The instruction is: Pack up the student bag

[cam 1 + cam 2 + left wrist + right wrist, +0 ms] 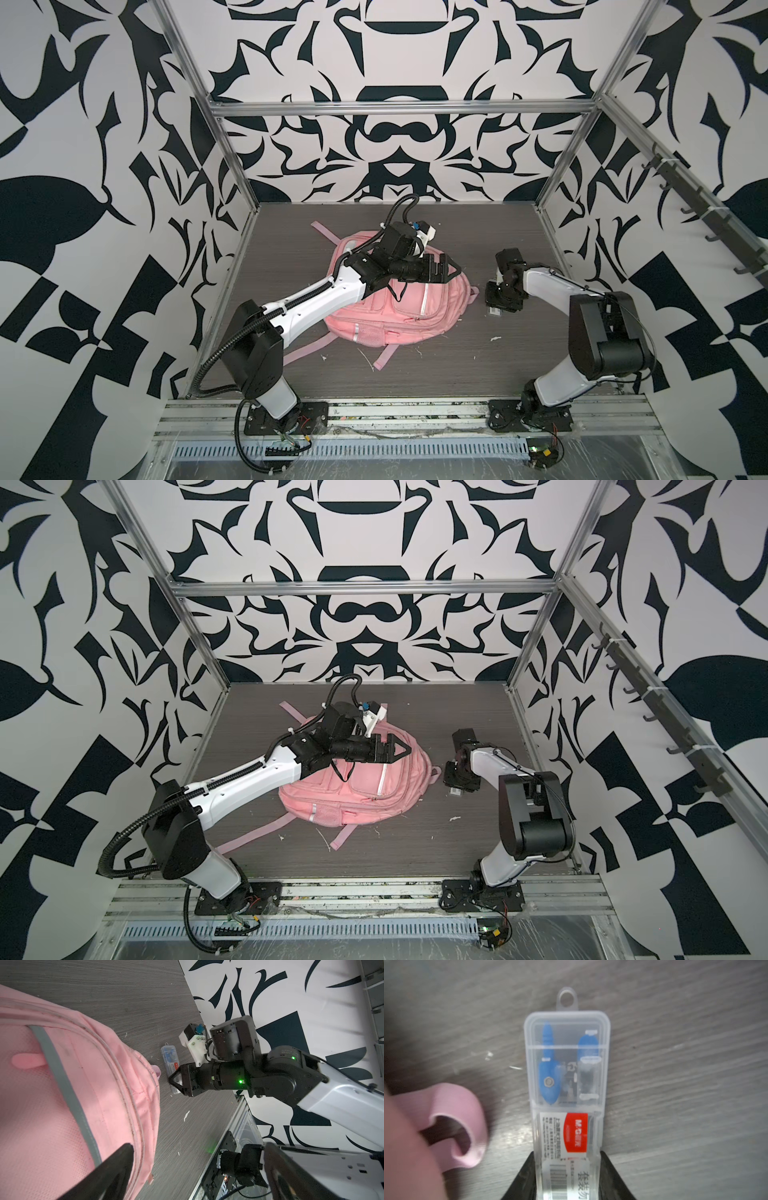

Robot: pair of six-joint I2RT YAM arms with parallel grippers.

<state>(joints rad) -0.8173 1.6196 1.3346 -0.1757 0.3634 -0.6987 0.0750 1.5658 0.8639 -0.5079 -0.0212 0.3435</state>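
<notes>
The student bag (399, 307) (353, 787), pink with white strips, lies flat in the middle of the table. My left gripper (451, 266) (198, 1147) hovers open over the bag's upper right part with nothing between its fingers. On the table just right of the bag lies a clear plastic case (566, 1064) (169, 1056) holding blue drawing tools. My right gripper (566, 1167) (498, 305) points down at the case's labelled end, and both jaws press against its sides. A pink loop (463, 1118) of the bag lies beside the case.
Loose pink straps (386, 357) trail from the bag toward the front and the back left. Small white scraps (494, 338) dot the grey table. Aluminium posts (552, 195) stand at the back corners, and a metal rail (415, 415) carrying both arm bases runs along the front.
</notes>
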